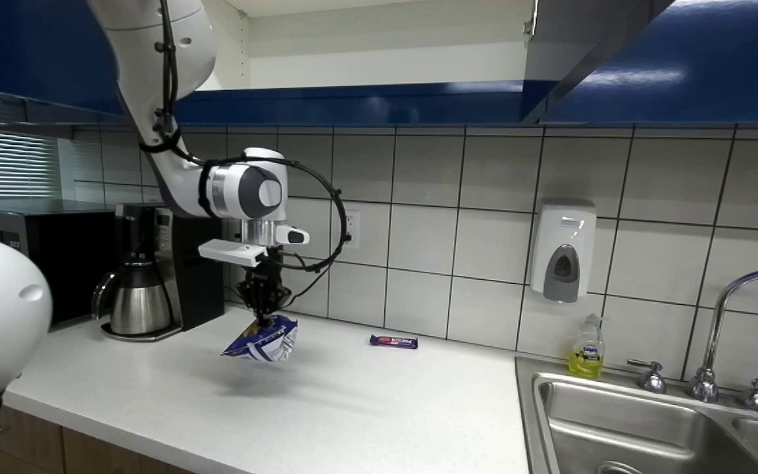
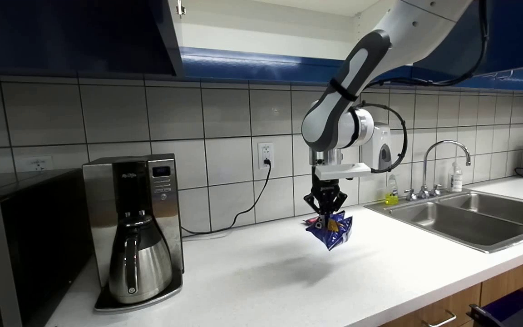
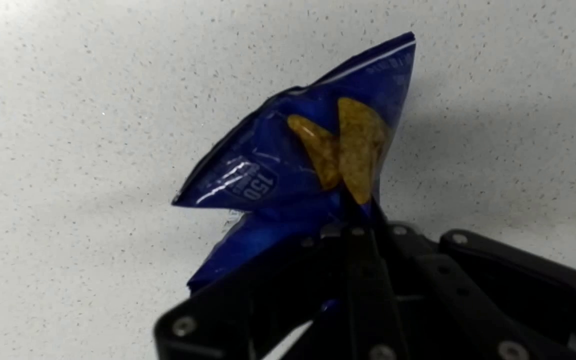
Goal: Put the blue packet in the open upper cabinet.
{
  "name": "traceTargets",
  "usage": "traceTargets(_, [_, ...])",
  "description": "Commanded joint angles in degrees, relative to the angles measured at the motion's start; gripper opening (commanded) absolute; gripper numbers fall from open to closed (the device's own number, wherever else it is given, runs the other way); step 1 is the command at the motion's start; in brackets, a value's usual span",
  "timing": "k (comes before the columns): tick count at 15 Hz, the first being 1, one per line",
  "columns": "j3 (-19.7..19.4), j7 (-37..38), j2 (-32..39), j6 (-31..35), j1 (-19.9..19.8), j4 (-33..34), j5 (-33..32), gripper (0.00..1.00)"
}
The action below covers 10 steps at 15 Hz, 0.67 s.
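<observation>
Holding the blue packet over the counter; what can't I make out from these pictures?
Blue packet: partly covered by the hand, wrist view.
Open cabinet: floor hidden behind its blue front edge, upper part cut off by the picture's top, both exterior views.
Snack bar: mostly hidden behind the packet, in an exterior view.

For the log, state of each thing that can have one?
Blue packet: creased, held above the counter.
Gripper: shut on that packet.
Upper cabinet: open.
Carafe: seated in the coffee maker.
Yellow bottle: upright, partly full.
Plug: in the wall outlet.
Dark bar: lying on the counter.
</observation>
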Motion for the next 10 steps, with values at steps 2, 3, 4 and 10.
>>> traceTargets(2, [2.0, 1.2, -12.7, -1.6, -0.4, -7.8, -2.8, 0.00])
traceTargets(3, [2.5, 1.7, -14.9, -2.0, -0.5, -8.7, -3.2, 0.00])
traceTargets(4, [3.1, 1.5, -17.2, -2.5, -0.6, -9.4, -3.0, 0.00])
traceTargets(10, [5.9, 1.3, -30.6, -6.6, -0.8, -11.3, -1.2, 0.00])
